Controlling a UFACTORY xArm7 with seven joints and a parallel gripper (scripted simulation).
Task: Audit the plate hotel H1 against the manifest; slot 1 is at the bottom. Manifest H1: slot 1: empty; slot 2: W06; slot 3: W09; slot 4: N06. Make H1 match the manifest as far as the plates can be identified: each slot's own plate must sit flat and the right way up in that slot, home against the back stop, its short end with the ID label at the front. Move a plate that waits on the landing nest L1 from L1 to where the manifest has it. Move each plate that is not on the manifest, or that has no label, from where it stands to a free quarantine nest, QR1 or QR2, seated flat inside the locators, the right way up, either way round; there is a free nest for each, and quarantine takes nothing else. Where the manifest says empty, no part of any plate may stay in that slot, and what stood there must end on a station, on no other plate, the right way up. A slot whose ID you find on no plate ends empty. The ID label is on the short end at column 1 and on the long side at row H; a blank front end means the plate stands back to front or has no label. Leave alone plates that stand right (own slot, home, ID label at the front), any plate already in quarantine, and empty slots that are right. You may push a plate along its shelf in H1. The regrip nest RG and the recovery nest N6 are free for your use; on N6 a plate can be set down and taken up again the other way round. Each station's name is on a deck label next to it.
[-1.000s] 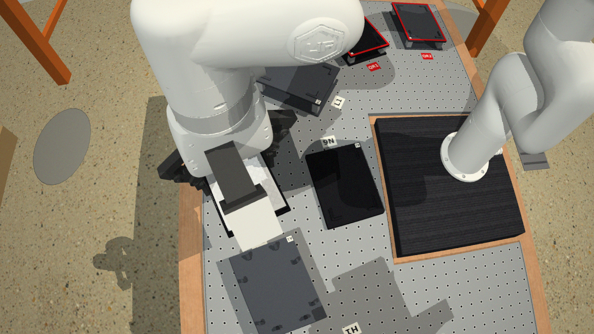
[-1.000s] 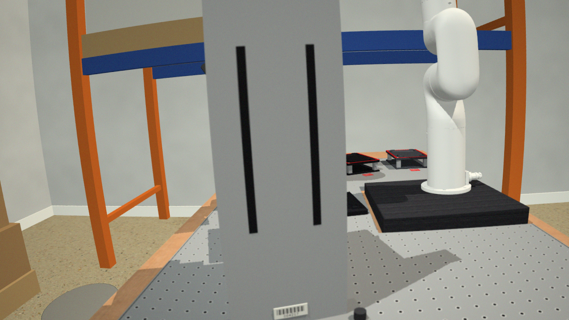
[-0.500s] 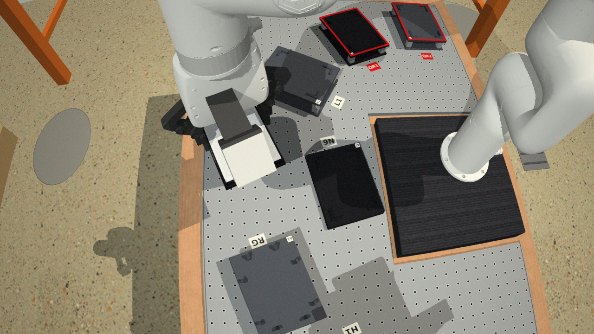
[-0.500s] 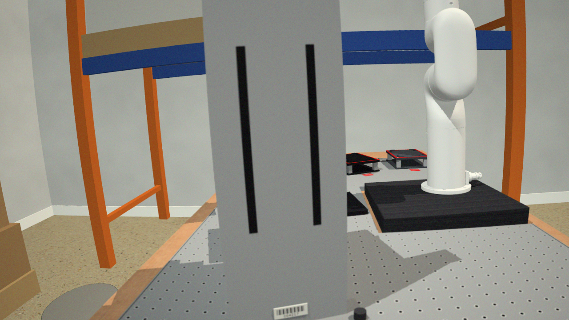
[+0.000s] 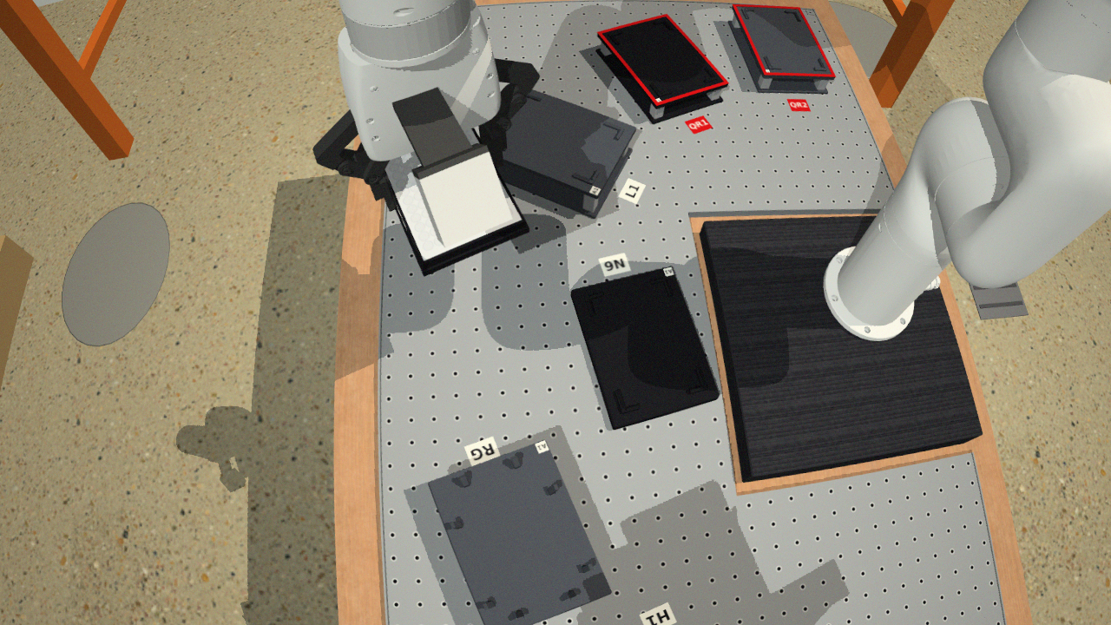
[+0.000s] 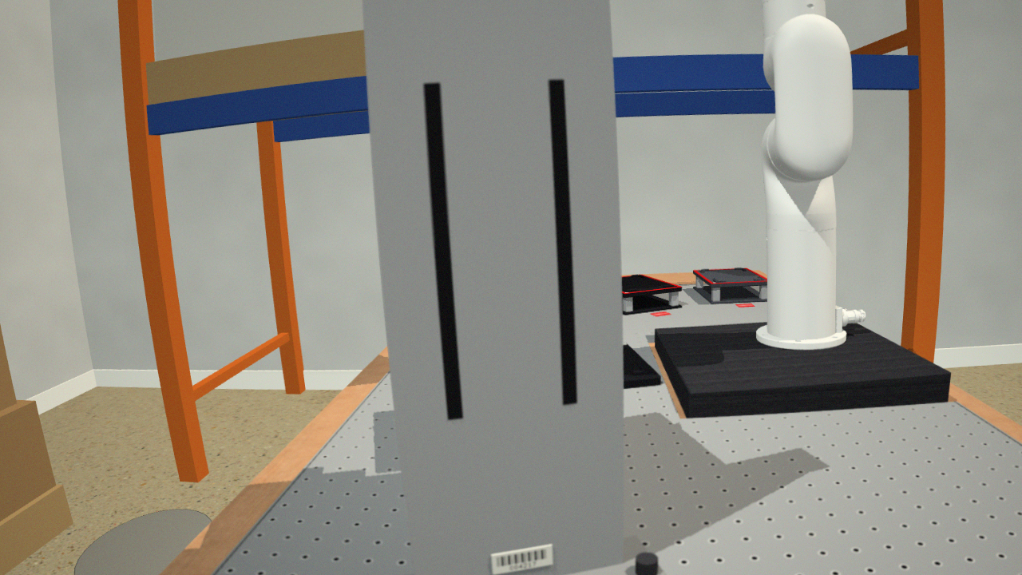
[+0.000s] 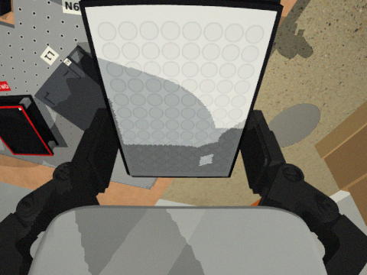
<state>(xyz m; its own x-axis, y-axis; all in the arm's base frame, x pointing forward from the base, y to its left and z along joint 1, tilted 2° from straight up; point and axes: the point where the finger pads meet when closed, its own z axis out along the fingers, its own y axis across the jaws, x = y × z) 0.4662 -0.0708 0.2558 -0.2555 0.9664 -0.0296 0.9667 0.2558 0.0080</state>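
White tubular arm (image 5: 955, 194) w/ round bolted base flange (image 5: 870, 326), black gripper (image 7: 179, 153) linkages.

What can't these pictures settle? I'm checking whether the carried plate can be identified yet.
- Plate in the gripper: no ID label is visible in the wrist or top view, so its ID cannot be read.
- H1 slots: in the exterior view the hotel's grey panel hides them; the top view's lower edge cuts H1 off.
- QR1: whether the black surface is a plate or the nest itself is unclear.
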